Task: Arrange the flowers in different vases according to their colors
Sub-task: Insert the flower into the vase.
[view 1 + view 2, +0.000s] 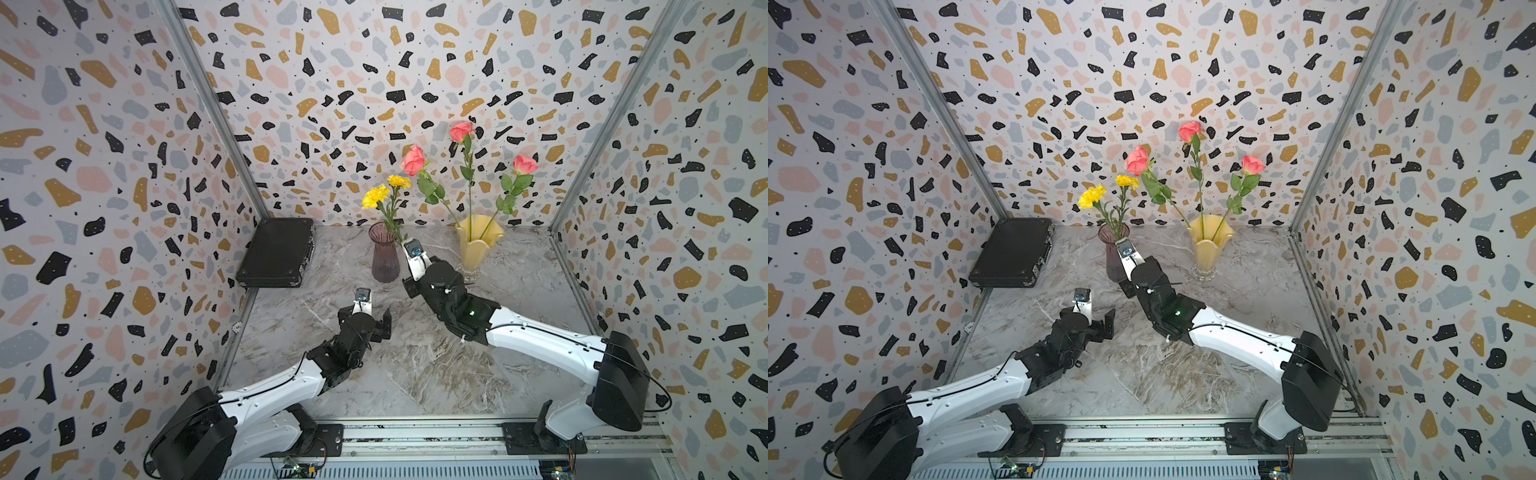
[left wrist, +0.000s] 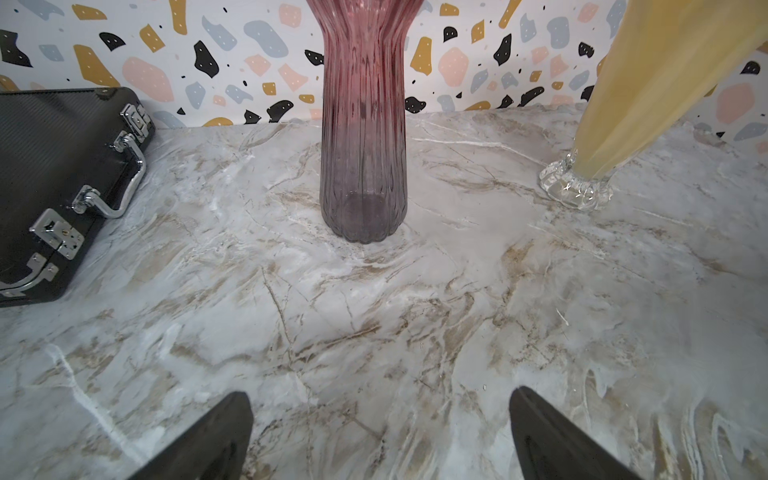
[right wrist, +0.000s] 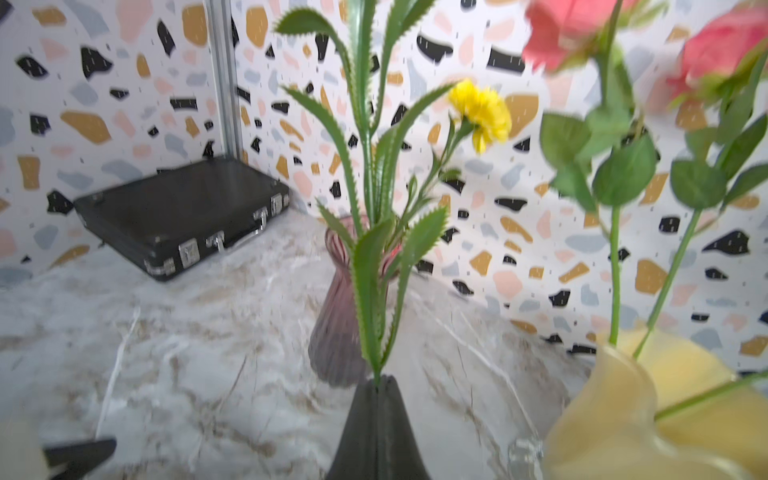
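Three pink roses point(image 1: 413, 160) point(image 1: 461, 131) point(image 1: 524, 164) stand in the pale yellow vase point(image 1: 478, 245) at the back right. The purple ribbed vase point(image 1: 384, 257) stands to its left, with two yellow flowers point(image 1: 375, 196) point(image 1: 399, 181) rising over its rim. My right gripper point(image 3: 377, 380) is shut on one yellow flower's green stem point(image 3: 365, 291), just beside the purple vase's rim; that stem's lower end is hidden. The other yellow bloom point(image 3: 480, 112) stands in the purple vase point(image 3: 340, 316). My left gripper point(image 2: 380, 395) is open and holds nothing, low over the table in front of the purple vase point(image 2: 363, 137).
A flat black hard case point(image 1: 276, 251) lies at the back left against the wall. Patterned walls close in the marble table point(image 1: 415, 365) on three sides. The yellow vase's clear foot point(image 2: 575, 189) stands to the right of the purple vase.
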`<state>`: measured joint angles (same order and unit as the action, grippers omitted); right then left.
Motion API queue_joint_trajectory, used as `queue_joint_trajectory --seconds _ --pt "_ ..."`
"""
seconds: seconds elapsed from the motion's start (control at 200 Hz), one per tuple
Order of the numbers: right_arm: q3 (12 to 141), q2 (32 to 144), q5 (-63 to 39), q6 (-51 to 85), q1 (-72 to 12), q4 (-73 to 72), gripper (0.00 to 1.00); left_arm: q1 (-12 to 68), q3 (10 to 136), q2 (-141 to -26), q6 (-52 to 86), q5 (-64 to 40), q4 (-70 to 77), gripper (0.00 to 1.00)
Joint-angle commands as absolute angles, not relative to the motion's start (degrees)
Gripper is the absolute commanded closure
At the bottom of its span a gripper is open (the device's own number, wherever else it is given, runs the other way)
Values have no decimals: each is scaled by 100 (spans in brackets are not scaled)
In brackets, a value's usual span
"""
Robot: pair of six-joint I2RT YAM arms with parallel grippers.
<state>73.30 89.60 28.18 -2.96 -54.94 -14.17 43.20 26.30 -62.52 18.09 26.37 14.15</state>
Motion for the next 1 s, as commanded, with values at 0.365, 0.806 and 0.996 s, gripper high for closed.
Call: queue_joint_trajectory --seconds 0.365,0.806,0.996 --pt "12598 11812 1328 -832 -4553 -889 100 4310 2725 -6363 1558 2148 1757 1" --pt "13452 13161 227 -181 -4157 -1694 100 4315 2847 -6549 1670 1628 1895 1" --pt "13228 13259 146 -125 -4158 -1674 100 4313 2804 -6483 1679 1677 1917 1"
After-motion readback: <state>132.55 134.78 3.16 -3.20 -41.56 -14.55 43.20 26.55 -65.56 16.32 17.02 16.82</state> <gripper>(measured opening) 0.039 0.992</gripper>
